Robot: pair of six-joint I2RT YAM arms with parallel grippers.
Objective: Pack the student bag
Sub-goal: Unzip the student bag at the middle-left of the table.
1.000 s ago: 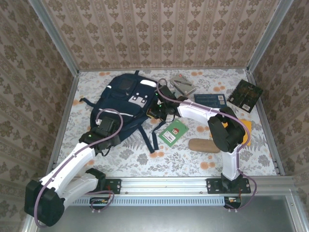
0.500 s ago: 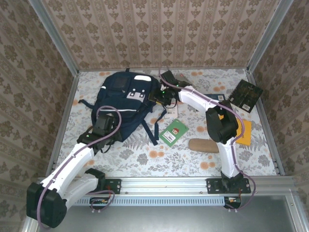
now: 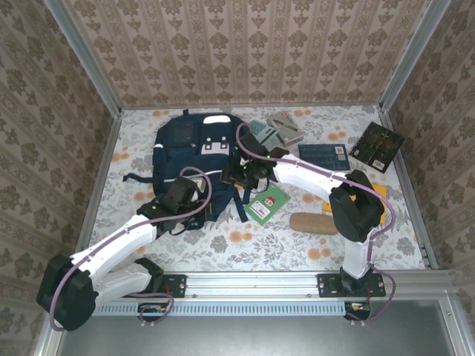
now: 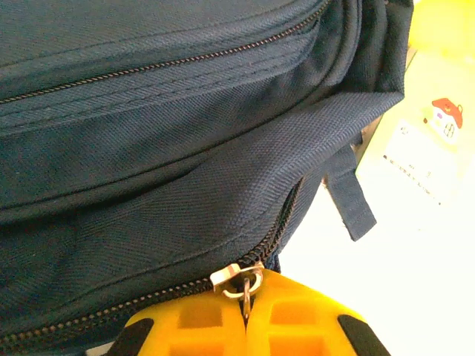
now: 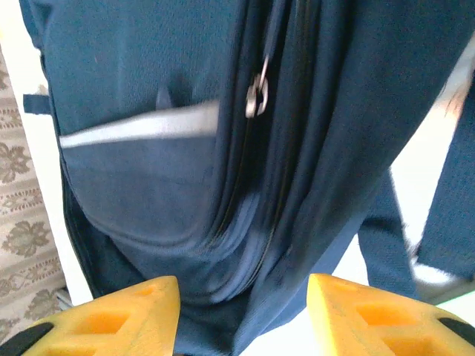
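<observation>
Student bag [image 3: 194,148]: navy, lying flat on the desk [image 3: 297,245], left half, reaching toward the far edge. Left claw [image 4: 246,315] pinched tight on zipper pull [image 4: 239,276]. Right claw [image 5: 243,308] spread wide above the bag's right side.

Walls [image 3: 252,52], three sides around me: beige-and-brown damask wallpaper in vertical bands. Corner posts [image 3: 83,55]: bare aluminium profile. Table [image 3: 252,245] beneath me: pale cloth printed with grey leaves and orange flowers. Near edge: aluminium rail [image 3: 252,280], slotted grey strip [image 3: 252,308]. Light: bright, even, soft shadows.
</observation>
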